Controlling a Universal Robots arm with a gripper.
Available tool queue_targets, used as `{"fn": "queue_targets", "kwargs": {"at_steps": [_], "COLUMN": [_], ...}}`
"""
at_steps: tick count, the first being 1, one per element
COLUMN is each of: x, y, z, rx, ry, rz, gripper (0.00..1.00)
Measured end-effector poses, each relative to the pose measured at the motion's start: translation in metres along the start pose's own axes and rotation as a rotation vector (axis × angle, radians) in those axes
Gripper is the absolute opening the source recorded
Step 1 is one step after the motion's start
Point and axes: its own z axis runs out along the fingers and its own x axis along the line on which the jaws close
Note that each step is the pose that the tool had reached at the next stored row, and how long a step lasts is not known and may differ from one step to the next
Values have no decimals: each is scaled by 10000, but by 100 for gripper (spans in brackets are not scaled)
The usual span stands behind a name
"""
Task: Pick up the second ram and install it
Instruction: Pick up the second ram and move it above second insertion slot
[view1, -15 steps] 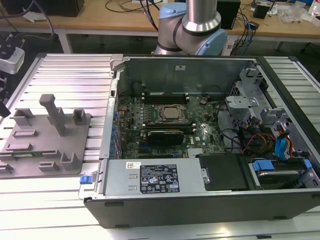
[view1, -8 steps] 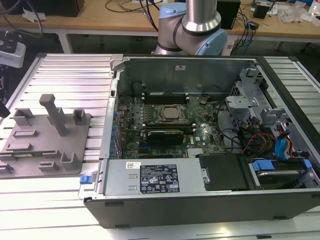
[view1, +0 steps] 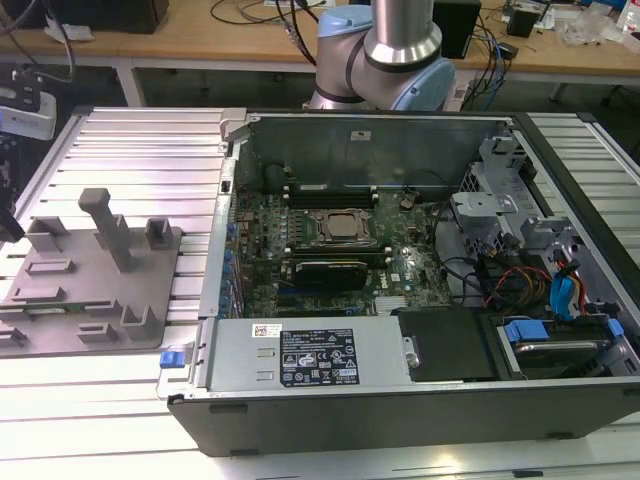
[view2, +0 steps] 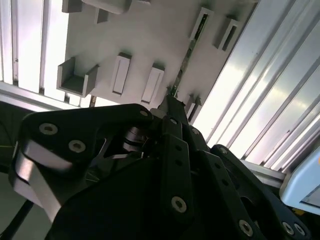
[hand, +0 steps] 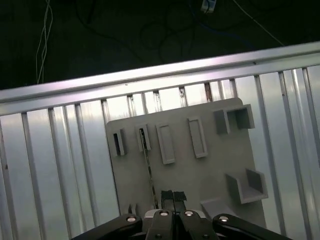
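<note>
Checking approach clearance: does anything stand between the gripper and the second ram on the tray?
Nothing visible does. In the first wrist view the gripper hangs over the grey tray, close to the edge-on second ram.

No print is legible. A black label (view1: 320, 365) and a small white sticker (view1: 266, 331) sit on the computer's grey power supply box (view1: 385, 340), their lettering too small to read.
</note>
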Motion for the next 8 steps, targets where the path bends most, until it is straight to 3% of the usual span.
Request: {"fn": "queue_targets", "kwargs": {"at_steps": [4,8], "x": [17,85], "y": [6,-7], "z": [119,232], "rx": [-9,-18], "ry": [9,21], "rz": [-286,-689], "gripper": [8,8]}}
